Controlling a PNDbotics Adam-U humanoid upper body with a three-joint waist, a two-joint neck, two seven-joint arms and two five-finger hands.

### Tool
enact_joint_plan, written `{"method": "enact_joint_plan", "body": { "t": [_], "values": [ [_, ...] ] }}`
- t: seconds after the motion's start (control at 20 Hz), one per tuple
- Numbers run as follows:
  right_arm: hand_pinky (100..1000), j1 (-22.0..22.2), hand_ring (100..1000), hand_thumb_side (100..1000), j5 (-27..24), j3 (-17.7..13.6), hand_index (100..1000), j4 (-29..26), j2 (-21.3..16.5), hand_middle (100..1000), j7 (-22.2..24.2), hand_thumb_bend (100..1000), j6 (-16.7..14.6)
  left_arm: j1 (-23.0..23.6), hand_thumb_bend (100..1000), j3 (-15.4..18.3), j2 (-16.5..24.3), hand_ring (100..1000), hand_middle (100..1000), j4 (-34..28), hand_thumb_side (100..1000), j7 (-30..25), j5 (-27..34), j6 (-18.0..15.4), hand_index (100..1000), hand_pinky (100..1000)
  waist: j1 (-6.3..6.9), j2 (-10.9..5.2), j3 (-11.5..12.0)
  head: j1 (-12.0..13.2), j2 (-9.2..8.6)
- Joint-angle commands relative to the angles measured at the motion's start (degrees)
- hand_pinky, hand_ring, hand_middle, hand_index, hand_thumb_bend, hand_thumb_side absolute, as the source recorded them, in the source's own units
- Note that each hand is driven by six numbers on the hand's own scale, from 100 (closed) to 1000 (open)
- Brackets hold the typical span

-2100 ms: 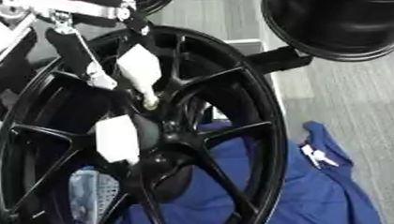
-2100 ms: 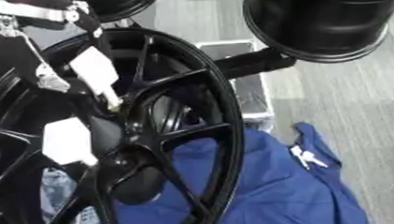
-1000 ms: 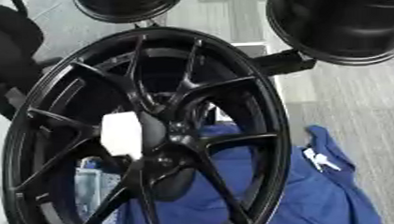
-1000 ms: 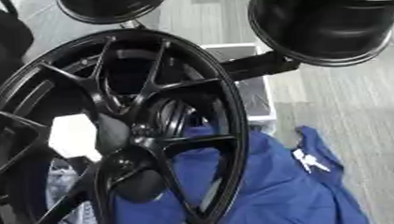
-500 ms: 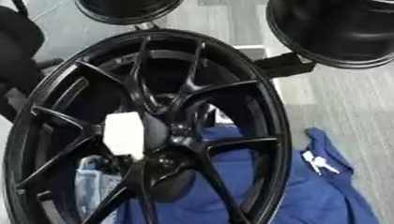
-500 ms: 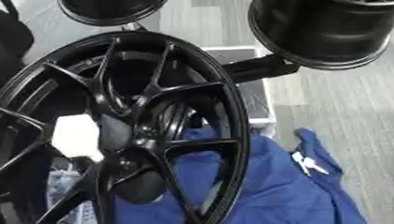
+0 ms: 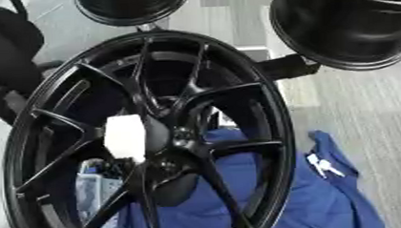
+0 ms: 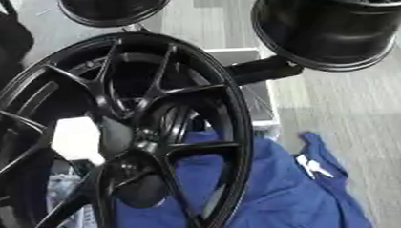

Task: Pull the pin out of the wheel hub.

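A large black multi-spoke wheel [image 7: 262, 113] stands tilted across the middle of both views. Its hub [image 7: 178, 136] sits at the centre where the spokes meet. A white rectangular patch [image 7: 125, 137] lies just left of the hub, against a spoke. I cannot make out a pin at the hub. Neither hand shows in either view. A bulky black shape [image 7: 10, 55] fills the upper left edge; what it is stays unclear.
Two more black rims hang at the top, one in the middle [image 7: 133, 6] and one at the right [image 7: 351, 24]. A black bracket [image 7: 286, 67] juts out behind the wheel. Blue cloth [image 7: 324, 202] with a small white object [image 7: 321, 165] lies on the grey floor.
The arm and hand that reached from the upper left to the hub about two seconds ago have left the view. Since then the camera has also shifted slightly.
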Motion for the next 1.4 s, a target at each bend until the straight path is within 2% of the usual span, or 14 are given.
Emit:
{"method": "enact_joint_plan", "body": {
  "t": [0.05,0.2,0.35,0.6,0.8,1.0,1.25,1.4],
  "values": [
    [745,-0.6,624,292,0.2,-0.8,704,-0.7,-1.3,497,-0.8,100,0.4,-0.9,284,0.6,1.7,802,759,-0.5,358,0.1,0.7,-0.1,854,866,0.17,-1.44,0.0,0.1,-0.51],
    [746,-0.6,624,289,0.2,-0.8,704,-0.7,-1.3,497,-0.8,100,0.4,-1.2,184,1.1,1.3,762,701,-2.5,298,1.8,4.1,-0.3,813,848,0.17,-1.43,0.0,0.0,-0.56],
    [746,-0.8,624,286,0.2,-0.8,704,-0.7,-1.5,497,-0.8,100,0.3,-0.6,116,1.5,1.1,732,657,-7.9,255,4.1,9.2,-0.9,788,831,0.06,-1.41,0.1,-0.1,-0.49],
    [747,-1.1,624,284,0.3,-0.7,703,-0.7,-1.5,497,-0.6,100,0.2,3.4,104,1.2,0.2,709,633,-24.8,235,13.0,18.3,1.6,778,816,-0.27,-1.3,0.1,0.1,-0.63],
    [746,-1.5,623,284,0.3,-0.5,703,-0.7,-1.3,497,-0.3,100,-0.3,7.1,142,0.7,-1.2,713,637,-37.1,222,13.2,15.1,4.0,783,813,-0.39,-1.28,-0.2,0.3,-0.49],
    [747,-1.5,624,282,0.3,-0.5,703,-0.7,-1.2,497,-0.2,100,-0.4,10.8,156,0.5,-2.7,712,634,-46.5,213,13.2,12.2,6.3,780,810,-0.78,-1.17,-0.2,0.3,-0.25],
    [748,-1.4,624,279,0.2,-0.5,703,-0.7,-1.2,498,-0.2,100,-0.5,14.0,172,-0.3,-2.8,710,632,-54.7,205,14.0,11.0,8.7,778,807,-1.25,-1.14,-0.2,0.4,-0.13],
    [748,-1.3,623,276,0.3,-0.5,702,-0.7,-1.1,497,-0.2,100,-0.6,15.5,192,-0.5,-2.8,710,632,-57.2,203,13.9,9.3,8.9,779,803,-1.36,-1.18,-0.2,0.4,-0.07]
  ]
}}
